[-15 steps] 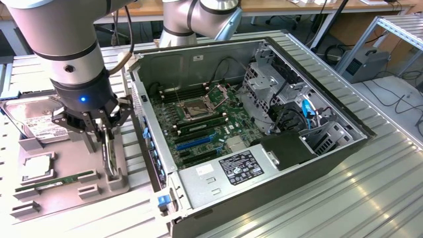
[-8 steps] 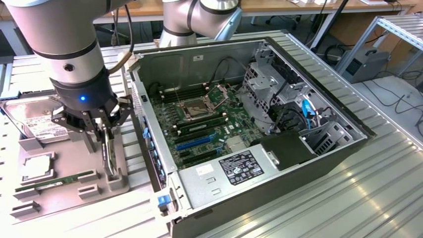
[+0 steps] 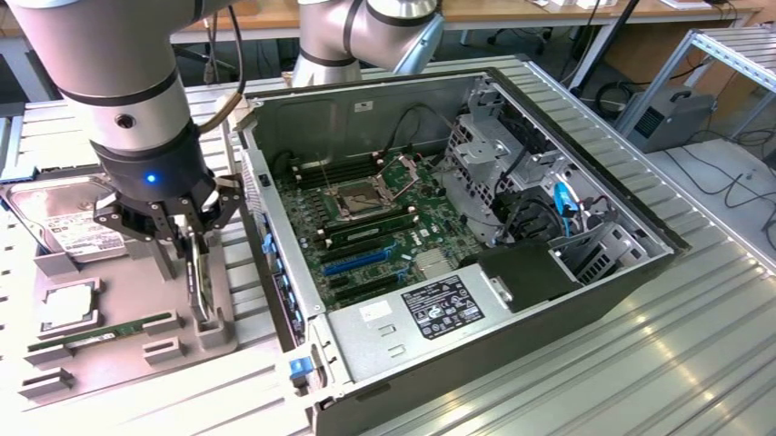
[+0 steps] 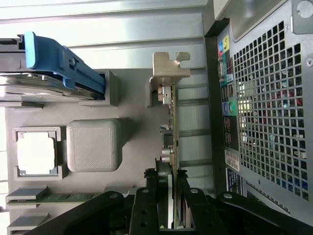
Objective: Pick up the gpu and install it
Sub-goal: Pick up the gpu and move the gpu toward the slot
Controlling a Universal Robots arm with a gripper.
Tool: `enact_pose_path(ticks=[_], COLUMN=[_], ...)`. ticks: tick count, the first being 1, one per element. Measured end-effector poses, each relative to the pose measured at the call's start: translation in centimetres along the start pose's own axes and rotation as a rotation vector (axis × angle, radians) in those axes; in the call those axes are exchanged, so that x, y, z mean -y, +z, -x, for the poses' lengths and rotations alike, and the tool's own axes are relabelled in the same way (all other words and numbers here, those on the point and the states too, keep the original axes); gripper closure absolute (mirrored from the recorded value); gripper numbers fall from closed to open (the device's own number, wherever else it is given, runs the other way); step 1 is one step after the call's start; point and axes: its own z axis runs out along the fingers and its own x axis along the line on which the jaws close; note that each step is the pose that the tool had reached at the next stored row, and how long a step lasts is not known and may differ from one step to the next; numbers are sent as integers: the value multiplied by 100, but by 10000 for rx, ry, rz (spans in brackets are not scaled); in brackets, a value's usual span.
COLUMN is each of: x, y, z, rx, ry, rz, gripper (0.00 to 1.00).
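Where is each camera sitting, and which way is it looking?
Exterior view: sits high, off the arm, looking down on the open case and the tray at the exterior view's left; the arm and gripper show, clamped on the upright gpu.
Wrist view: sits on the wrist, looking down past the gripper along the gpu to the tray; its black fingers show.
Both share: gripper, gpu, tray, case, hard drive.
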Motion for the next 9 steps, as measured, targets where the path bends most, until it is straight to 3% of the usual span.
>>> enact_pose_path(ticks=[9], x=[-1], y=[-20], z=[0], rx=[0], ry=[0], rz=[0], gripper=[73])
